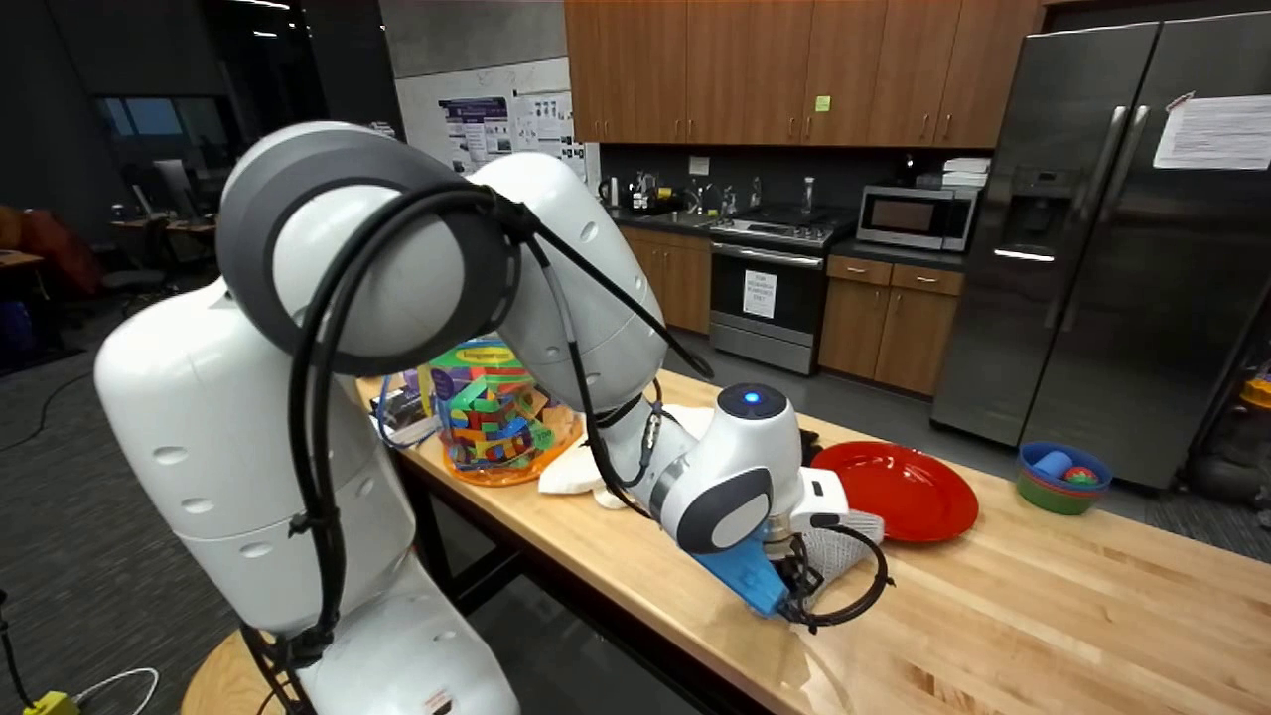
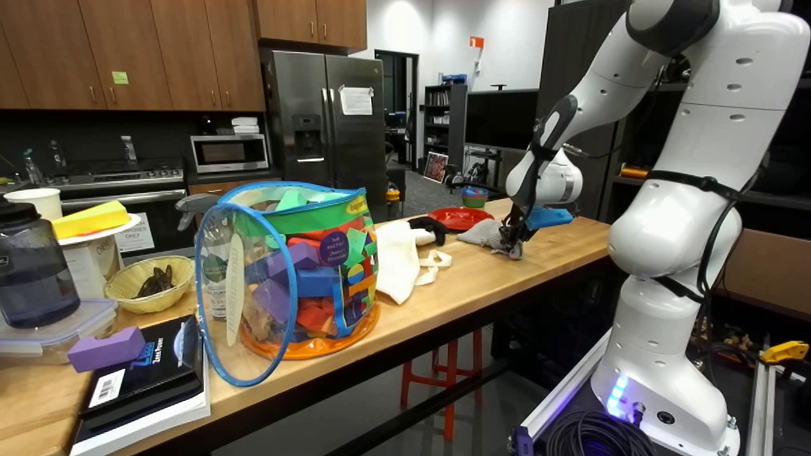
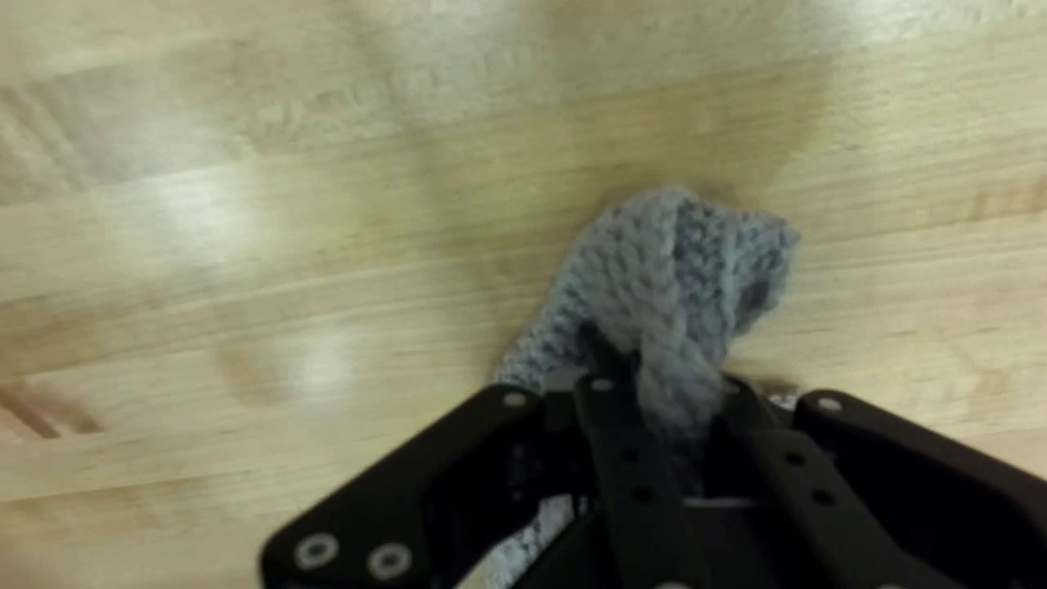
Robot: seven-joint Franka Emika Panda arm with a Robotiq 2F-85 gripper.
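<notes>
Grey knitted cloth (image 3: pixel 622 262): it's in your grip, fingers (image 3: pixel 634 474) clenched on a fold, one bunched end poking out past the tips in the wrist view, more knit running underneath. Hat, sock or glove, can't tell. In both exterior views it sits low on the wooden surface (image 1: pixel 1072 616), near the long edge, its wider part lying toward the red plate (image 1: pixel 899 492). Touching the plate or just beside it, can't say.

Step in hand looks like the grip itself. Use a full squeeze; loose knit probably slips or stretches if you only catch a few stitches. If you raise it, go straight up and slowly so the fold takes the weight, and spare the fingertips from scraping, since they look close to the wood. Mind the trailing part: dragged sideways, it could nudge the plate.

Farther out: white strapped fabric (image 2: pixel 398 259) with a black item (image 2: pixel 432 228) beside it, too unclear to name; stacked bowls (image 1: pixel 1055 500), blue showing above green, past the plate; a clear bag of foam blocks (image 2: pixel 310 223) well apart from your fingers.
</notes>
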